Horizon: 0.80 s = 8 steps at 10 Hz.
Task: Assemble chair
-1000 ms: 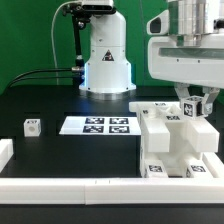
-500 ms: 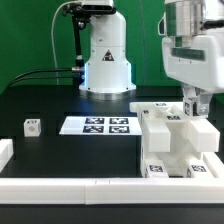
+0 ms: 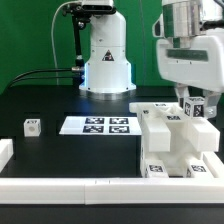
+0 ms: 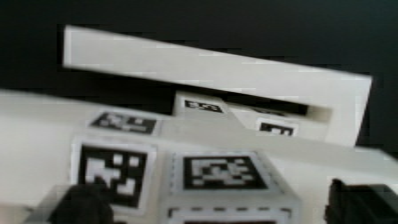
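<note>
One chunky white chair (image 3: 172,142) assembly sits on the black surface (image 3: 60,100), just beside the marker board (image 3: 97,125). Directly above its top, the gripper (image 3: 196,107) stands spread, holding nothing. Seemingly a part was just seated; next likely calls for gripping it again to turn it further.
</note>
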Tool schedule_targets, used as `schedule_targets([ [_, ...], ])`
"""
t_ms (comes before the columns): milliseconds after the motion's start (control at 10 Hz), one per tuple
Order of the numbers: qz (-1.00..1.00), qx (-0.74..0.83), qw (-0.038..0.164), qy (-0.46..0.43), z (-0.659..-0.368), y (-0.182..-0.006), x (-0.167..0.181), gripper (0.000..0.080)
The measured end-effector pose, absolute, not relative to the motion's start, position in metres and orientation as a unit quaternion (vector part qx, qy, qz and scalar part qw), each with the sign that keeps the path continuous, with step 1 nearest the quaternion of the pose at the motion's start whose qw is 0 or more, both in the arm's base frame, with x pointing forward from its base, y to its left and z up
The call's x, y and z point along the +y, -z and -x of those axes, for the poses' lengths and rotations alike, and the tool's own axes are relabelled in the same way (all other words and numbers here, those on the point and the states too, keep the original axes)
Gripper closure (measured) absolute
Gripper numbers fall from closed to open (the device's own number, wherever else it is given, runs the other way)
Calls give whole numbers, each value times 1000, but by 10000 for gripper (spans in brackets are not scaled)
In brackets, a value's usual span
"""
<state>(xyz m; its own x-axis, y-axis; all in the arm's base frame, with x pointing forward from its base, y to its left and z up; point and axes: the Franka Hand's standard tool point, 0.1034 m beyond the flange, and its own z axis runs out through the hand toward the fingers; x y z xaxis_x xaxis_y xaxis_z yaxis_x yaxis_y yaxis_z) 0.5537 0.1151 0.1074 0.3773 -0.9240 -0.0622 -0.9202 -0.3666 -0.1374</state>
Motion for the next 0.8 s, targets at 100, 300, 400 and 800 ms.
schedule_targets([
  [100,873,482,74,20,-555,-108,113,172],
  [300,898,434,72,24,-555,-108,113,154],
  [400,909,409,71,26,-555,-108,113,151],
  [800,991,115,42,50,-555,-113,122,151],
])
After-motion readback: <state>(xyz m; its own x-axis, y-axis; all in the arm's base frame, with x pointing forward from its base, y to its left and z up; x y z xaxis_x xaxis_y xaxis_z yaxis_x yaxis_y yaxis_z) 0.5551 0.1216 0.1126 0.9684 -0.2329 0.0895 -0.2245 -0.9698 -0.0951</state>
